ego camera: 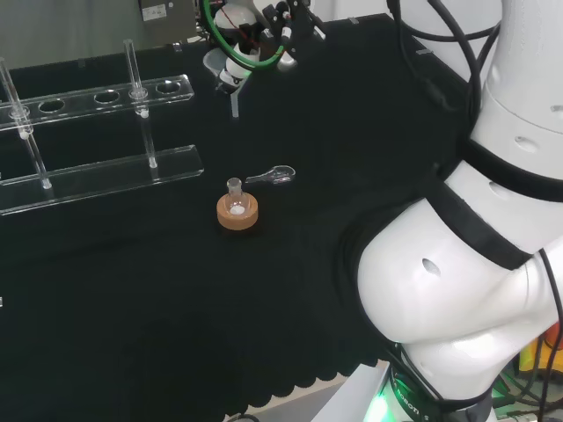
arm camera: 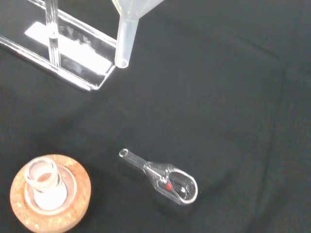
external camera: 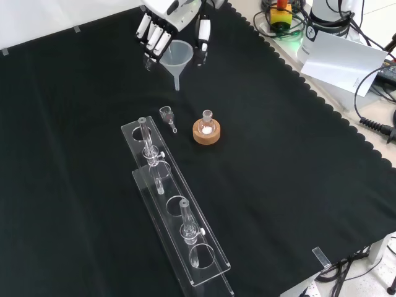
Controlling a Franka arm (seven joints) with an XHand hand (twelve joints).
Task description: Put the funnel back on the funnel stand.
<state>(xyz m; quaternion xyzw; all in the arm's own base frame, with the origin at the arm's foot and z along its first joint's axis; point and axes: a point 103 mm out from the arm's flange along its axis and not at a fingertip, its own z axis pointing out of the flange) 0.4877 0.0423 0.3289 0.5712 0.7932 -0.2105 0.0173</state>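
Looking down from the front view, I note nearest the clear funnel stand [external camera: 176, 213], a two-tier rack with round holes and upright posts, lying on the black tabletop [external camera: 297, 185]. Just beyond it stands a small flask [external camera: 207, 120] on a cork ring [external camera: 206, 132], with a small glass scoop [external camera: 167, 116] lying beside it. Farthest off, the hand [external camera: 164, 21] has its fingers and thumb curled round the funnel [external camera: 177, 59], held upright above the cloth, spout down, well apart from the stand.

In your front view, the funnel [external camera: 176, 57] hangs above the scoop [external camera: 167, 115]; the flask [external camera: 206, 127] sits right of the rack [external camera: 176, 210].
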